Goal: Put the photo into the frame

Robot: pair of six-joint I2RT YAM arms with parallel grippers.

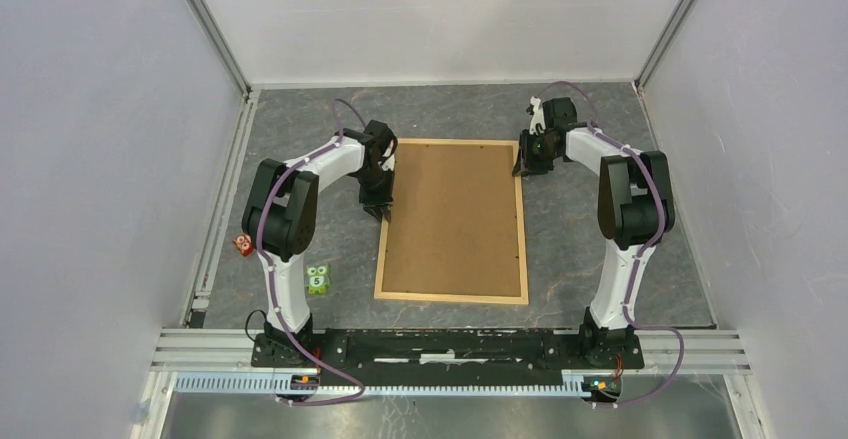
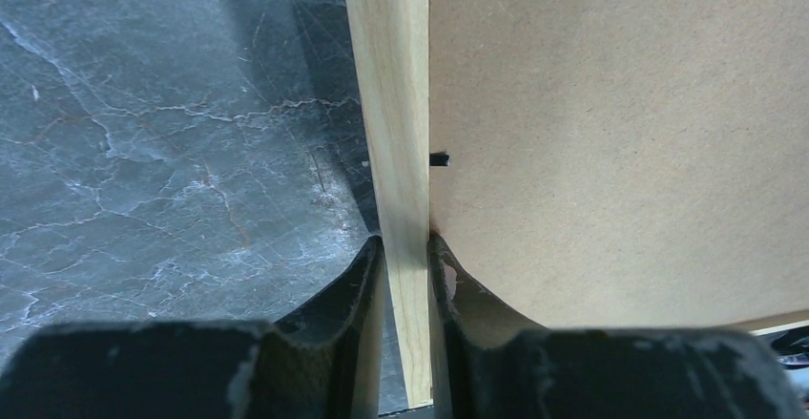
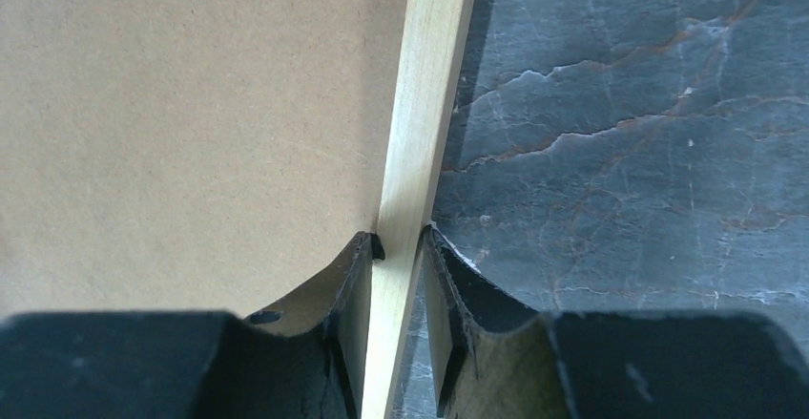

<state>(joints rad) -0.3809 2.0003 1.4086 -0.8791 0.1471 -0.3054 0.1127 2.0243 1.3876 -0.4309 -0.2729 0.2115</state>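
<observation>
My left gripper [image 2: 405, 247] pinched the frame [image 2: 386, 104] by its left rail; my right gripper [image 3: 399, 240] straddled the right rail, perhaps not fully clamped. The frame lay flat between both, long axis running away from me, brown backing board [image 1: 455, 219] filling it; photo unseen

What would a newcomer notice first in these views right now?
The big wooden frame lies flat mid-table, filled by a brown board. The left gripper pinches its left strip; the right gripper straddles the right strip near the far corner. A red block and a green block sit left of the frame.
</observation>
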